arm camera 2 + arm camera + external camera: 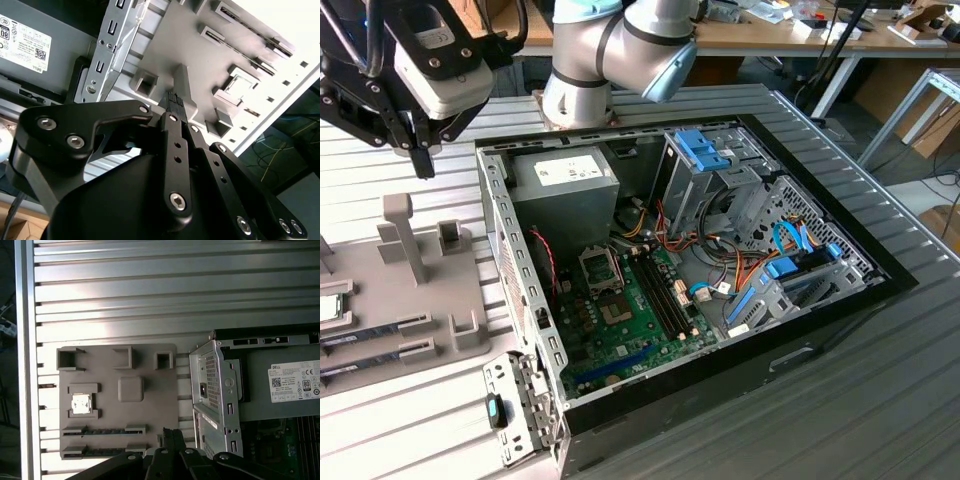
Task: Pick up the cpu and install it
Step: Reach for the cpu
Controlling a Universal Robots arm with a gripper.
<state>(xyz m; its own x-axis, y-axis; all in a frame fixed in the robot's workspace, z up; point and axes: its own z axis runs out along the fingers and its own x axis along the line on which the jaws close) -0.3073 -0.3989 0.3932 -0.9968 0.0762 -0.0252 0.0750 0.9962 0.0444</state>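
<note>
The cpu (81,403), a small silvery square, lies in a recess of the grey holder plate (150,390) beside the open computer case. It also shows in the second wrist view as the cpu (239,84), and at the exterior view's left edge as the cpu (330,303). My gripper (421,158) hangs above the plate, between the cpu and the case, fingers shut with nothing in them. In both wrist views the gripper (176,98) (170,433) points down at the plate's side near the case. The dark metal-framed socket (598,268) sits on the green motherboard.
Two memory sticks (102,430) lie in slots on the plate beside the cpu. Upright posts (400,225) rise from the plate under the gripper. The case wall (510,260), power supply (565,180) and drive cages (720,160) ring the motherboard.
</note>
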